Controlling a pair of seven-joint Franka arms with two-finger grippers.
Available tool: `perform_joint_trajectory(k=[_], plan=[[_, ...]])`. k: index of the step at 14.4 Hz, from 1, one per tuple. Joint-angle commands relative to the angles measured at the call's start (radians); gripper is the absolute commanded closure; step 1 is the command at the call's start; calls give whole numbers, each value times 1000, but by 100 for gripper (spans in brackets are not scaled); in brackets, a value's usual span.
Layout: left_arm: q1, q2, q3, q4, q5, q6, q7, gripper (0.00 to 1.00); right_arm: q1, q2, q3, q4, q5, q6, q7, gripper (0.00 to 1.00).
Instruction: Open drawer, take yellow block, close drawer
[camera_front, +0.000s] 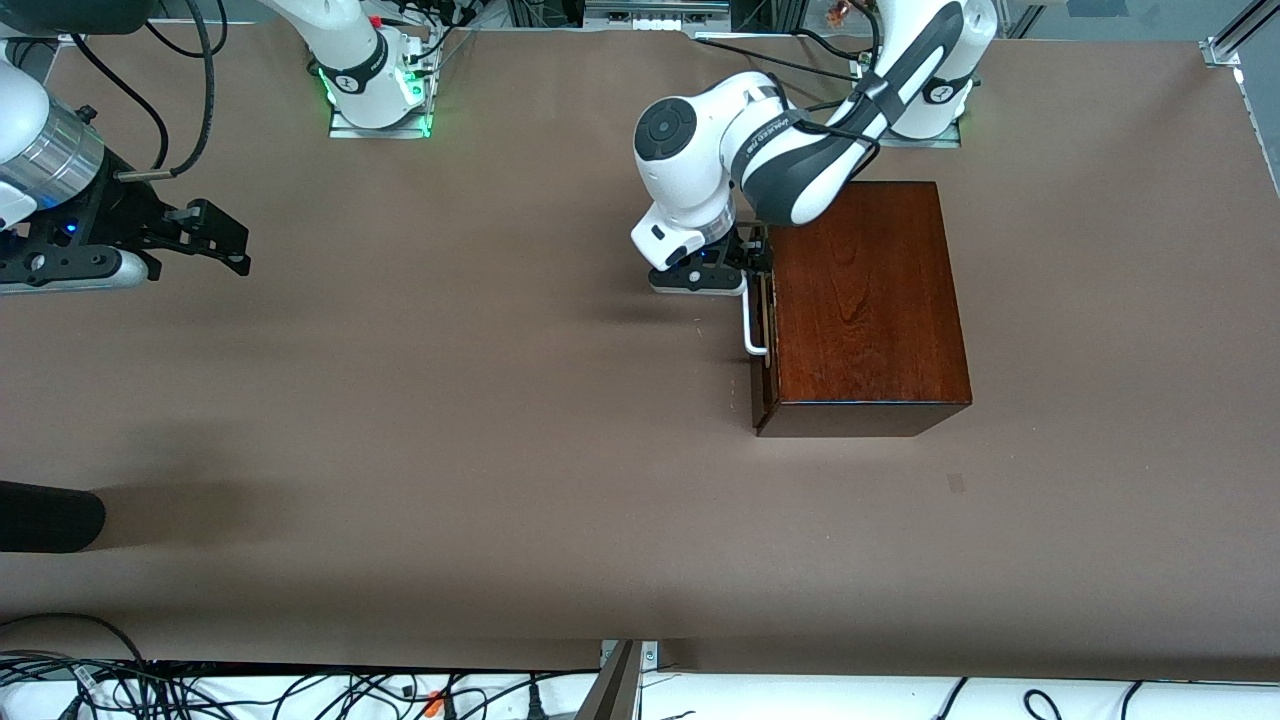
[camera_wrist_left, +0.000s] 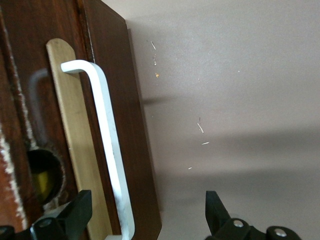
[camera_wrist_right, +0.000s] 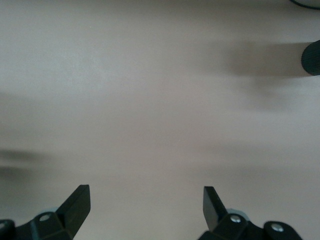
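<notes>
The dark reddish-brown wooden box stands toward the left arm's end of the table. Its drawer front sits close against the box and faces the right arm's end. The white bar handle also shows in the left wrist view. My left gripper is open at the handle's end farther from the front camera. In its wrist view one finger stands on each side of the bar, not touching it. A bit of yellow shows through a round hole; the yellow block is otherwise hidden. My right gripper waits open and empty.
A black rounded object reaches in at the right arm's end, nearer the front camera, and shows in the right wrist view. Cables lie along the table's near edge. The brown table stretches between the arms.
</notes>
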Motion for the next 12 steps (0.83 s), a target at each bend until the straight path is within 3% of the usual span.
perform_joint_trajectory(k=[1, 12], plan=[[5, 25, -5, -2, 73, 23, -54, 0, -7, -1, 0, 11, 17, -15, 4, 0], [1, 71, 1, 3, 113, 46, -70, 0, -13, 1, 0, 11, 17, -15, 4, 0]])
